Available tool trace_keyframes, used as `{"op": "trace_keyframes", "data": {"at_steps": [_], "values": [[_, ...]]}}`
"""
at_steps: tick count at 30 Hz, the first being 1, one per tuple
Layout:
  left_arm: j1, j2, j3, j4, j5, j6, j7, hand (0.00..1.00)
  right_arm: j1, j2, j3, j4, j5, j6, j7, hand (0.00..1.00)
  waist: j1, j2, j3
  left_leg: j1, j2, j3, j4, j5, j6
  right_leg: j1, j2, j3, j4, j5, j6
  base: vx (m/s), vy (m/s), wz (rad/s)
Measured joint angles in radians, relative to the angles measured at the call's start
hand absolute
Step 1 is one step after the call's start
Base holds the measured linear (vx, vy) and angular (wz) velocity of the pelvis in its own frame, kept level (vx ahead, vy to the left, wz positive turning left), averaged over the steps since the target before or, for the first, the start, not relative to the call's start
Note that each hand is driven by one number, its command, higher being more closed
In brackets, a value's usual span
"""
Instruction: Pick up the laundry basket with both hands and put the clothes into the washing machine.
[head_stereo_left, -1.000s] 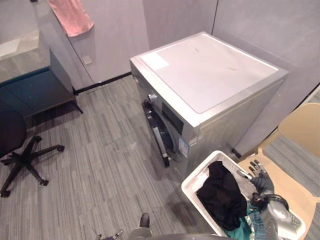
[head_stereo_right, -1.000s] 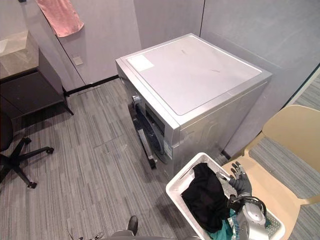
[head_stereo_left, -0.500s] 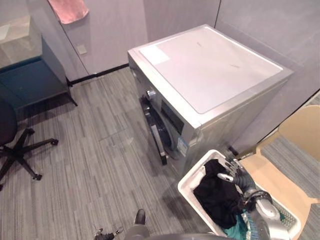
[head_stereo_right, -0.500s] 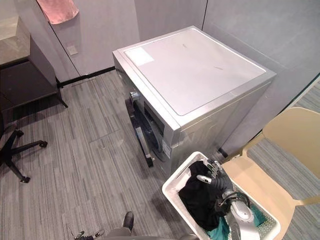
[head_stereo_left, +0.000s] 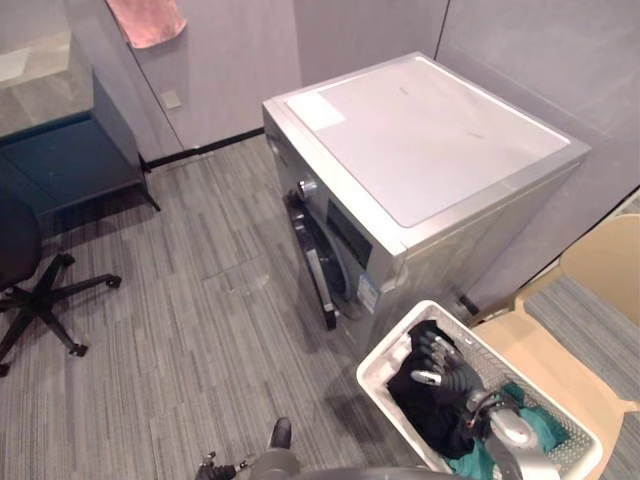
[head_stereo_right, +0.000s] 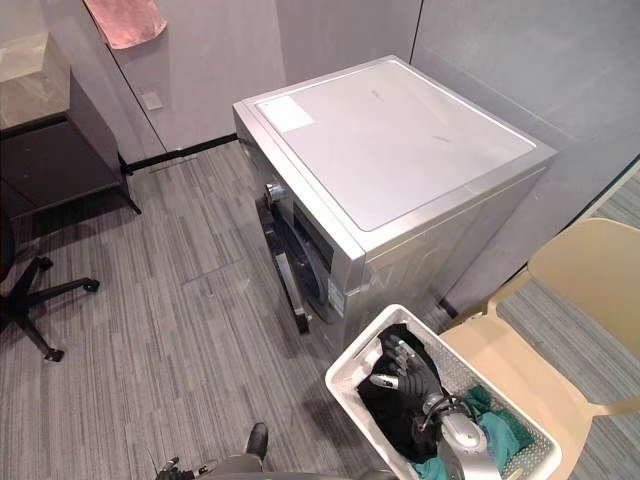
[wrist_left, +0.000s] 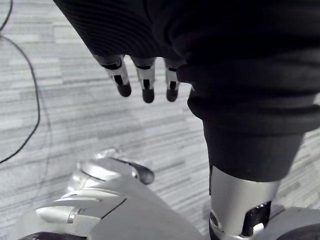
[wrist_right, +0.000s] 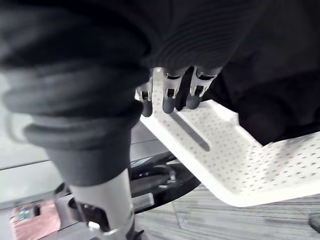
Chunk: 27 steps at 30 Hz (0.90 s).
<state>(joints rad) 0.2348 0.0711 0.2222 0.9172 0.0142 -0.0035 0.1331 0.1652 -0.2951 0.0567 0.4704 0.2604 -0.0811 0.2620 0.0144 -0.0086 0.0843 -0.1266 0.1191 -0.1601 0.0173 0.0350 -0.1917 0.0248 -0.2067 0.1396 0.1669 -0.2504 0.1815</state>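
Resting on the beige chair (head_stereo_left: 600, 270) beside the washing machine (head_stereo_left: 430, 130), the laundry basket (head_stereo_left: 383, 364) held black clothes (head_stereo_left: 420, 397). The right hand (head_stereo_left: 447, 372) was over them, fingers extended and apart. The left hand (wrist_left: 144, 76) hung above the floor (wrist_left: 60, 115), fingers straight.

Soft, even room light from above.
I see a pale sheen on top of the washing machine (head_stereo_left: 430, 135), a faint shadow on the floor (head_stereo_left: 335, 405) beside the laundry basket (head_stereo_left: 395, 336), and darker wrist views.

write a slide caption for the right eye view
Right robot hand open over the black garment in the white laundry basket, beside the silver washing machine with its door ajar.
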Motion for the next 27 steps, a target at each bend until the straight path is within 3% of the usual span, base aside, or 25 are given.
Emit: {"op": "trace_keyframes", "data": {"at_steps": [4, 7, 14, 15, 16, 20, 27], "values": [[0.0, 0.006, -0.025, 0.0, 0.0, -0.005, -0.001, 0.0, -0.083, -0.009, -0.016, 0.183, -0.045, 0.005, -0.029, 0.0, 0.002, 0.009, 0.005, 0.0, 0.0, -0.004, 0.0, 0.0, 0.0, 0.008, 0.0, -0.004, -0.013, 0.008, 0.001, 0.0, 0.001, 0.02], [0.0, 0.006, -0.037, 0.0, -0.002, -0.005, 0.0, 0.0, -0.208, -0.012, -0.139, 0.375, -0.063, 0.023, -0.113, 0.0, 0.004, 0.028, 0.018, -0.004, -0.004, -0.009, 0.0, 0.002, 0.002, 0.008, -0.002, -0.009, -0.016, 0.011, 0.002, 0.0, 0.006, 0.06], [0.0, 0.006, -0.064, -0.004, -0.042, -0.009, 0.007, 0.0, -0.417, -0.082, -0.347, 0.611, 0.063, 0.067, -0.299, 0.0, 0.027, 0.096, 0.073, -0.056, -0.019, -0.056, 0.027, 0.014, 0.005, 0.001, -0.005, -0.055, -0.007, 0.011, 0.002, 0.0, 0.008, 0.19], [0.001, 0.004, -0.064, -0.004, -0.044, -0.009, 0.01, 0.0, -0.432, -0.086, -0.366, 0.612, 0.065, 0.07, -0.311, 0.0, 0.03, 0.105, 0.078, -0.061, -0.019, -0.056, 0.03, 0.014, 0.005, -0.005, -0.005, -0.055, -0.003, 0.011, 0.002, -0.03, 0.018, 0.04], [0.005, -0.004, -0.064, -0.004, -0.054, -0.009, 0.025, 0.0, -0.486, -0.095, -0.405, 0.611, 0.084, 0.075, -0.35, 0.0, 0.034, 0.13, 0.09, -0.087, -0.022, -0.056, 0.036, 0.017, 0.01, -0.035, -0.006, -0.053, 0.016, 0.009, 0.005, -0.03, 0.017, 0.02], [0.004, -0.021, -0.076, -0.007, -0.084, -0.015, 0.049, 0.0, -0.532, -0.099, -0.488, 0.57, 0.151, 0.082, -0.442, 0.0, 0.059, 0.161, 0.109, -0.11, -0.029, -0.049, 0.034, 0.027, 0.01, -0.077, -0.014, -0.046, 0.063, -0.008, 0.013, -0.01, 0.007, 0.02], [0.017, -0.054, -0.085, -0.035, -0.096, -0.017, 0.09, 0.0, -0.574, -0.102, -0.702, 0.447, 0.306, 0.081, -0.591, 0.0, 0.058, 0.171, 0.132, -0.114, -0.05, -0.018, 0.022, 0.029, 0.013, -0.135, -0.042, -0.027, 0.146, -0.057, 0.022, 0.0, -0.011, -0.03]]}}
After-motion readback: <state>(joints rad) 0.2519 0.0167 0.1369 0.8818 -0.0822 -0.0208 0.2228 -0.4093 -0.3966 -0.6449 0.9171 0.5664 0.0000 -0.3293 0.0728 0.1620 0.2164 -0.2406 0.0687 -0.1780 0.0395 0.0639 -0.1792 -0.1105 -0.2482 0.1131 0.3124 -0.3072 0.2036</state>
